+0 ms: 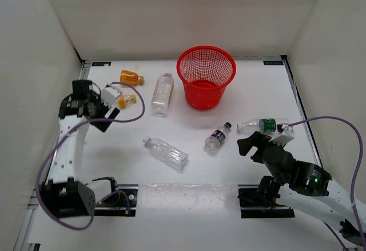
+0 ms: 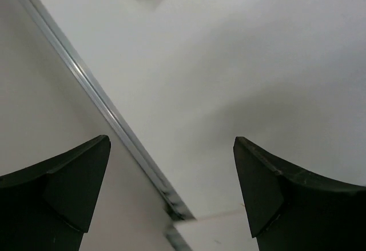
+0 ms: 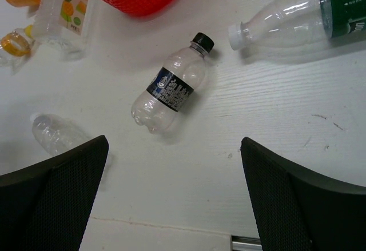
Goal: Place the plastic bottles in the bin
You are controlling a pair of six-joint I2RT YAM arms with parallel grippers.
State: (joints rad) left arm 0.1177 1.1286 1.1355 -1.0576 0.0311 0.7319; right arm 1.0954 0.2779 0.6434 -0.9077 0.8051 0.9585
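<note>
Left pincer and right pincer — both gaping wide, held well apart.

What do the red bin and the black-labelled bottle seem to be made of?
The bin looks like moulded plastic: uniform glossy red, with an open lattice wall. The black-labelled bottle is probably thin clear plastic: the table shows through it, its body is ribbed, and it has light glints.
</note>
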